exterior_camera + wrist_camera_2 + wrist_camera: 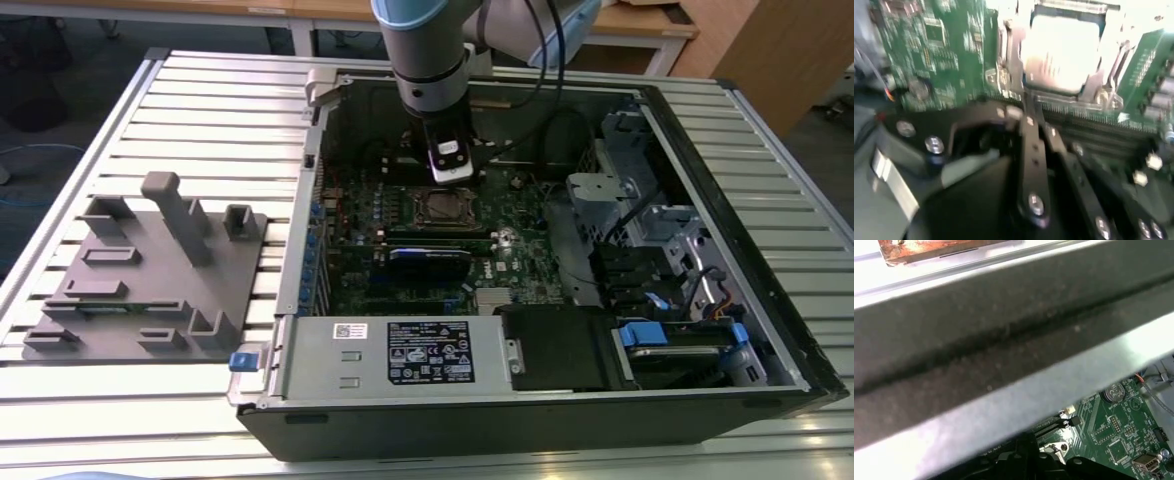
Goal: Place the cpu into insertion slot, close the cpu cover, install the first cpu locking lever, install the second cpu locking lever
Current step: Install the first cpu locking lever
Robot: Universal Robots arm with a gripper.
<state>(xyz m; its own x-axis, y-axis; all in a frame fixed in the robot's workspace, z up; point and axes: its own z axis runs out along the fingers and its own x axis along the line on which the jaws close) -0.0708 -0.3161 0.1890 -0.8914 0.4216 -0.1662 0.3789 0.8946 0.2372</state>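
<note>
- The cpu (1061, 52), a flat square chip with a pale silver metal top, sits in the insertion slot (442, 207), a square silver-rimmed socket on the green board
- The gripper (451, 178), black-fingered, hangs just beside the socket's 12 o'clock edge in the exterior view
- The gripper is closed

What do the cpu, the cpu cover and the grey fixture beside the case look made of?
cpu: pale metal top, glaring under light.
cpu cover: thin silvery sheet metal, bright reflective edges.
Grey fixture: matte uniform grey, blocky posts; probably plastic, perhaps printed.
</note>
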